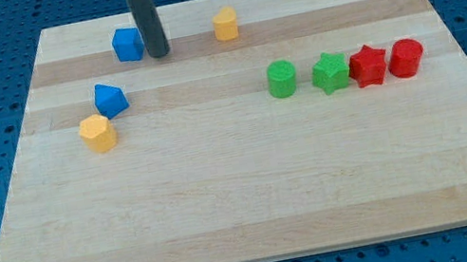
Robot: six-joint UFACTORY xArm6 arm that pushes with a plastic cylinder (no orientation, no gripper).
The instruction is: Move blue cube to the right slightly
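Observation:
The blue cube (128, 44) sits near the view's top left of the wooden board (254, 195). My tip (159, 54) is just to the right of the cube, very close to or touching its right side. A second blue block (110, 100), with slanted faces, lies lower left of the cube. A yellow block (97, 134) touches that blue block at its lower left.
A yellow block (226, 24) stands to the right of my tip near the board's top edge. At the view's right a row runs left to right: green cylinder (281, 79), green star (331, 72), red star (368, 66), red cylinder (405, 57).

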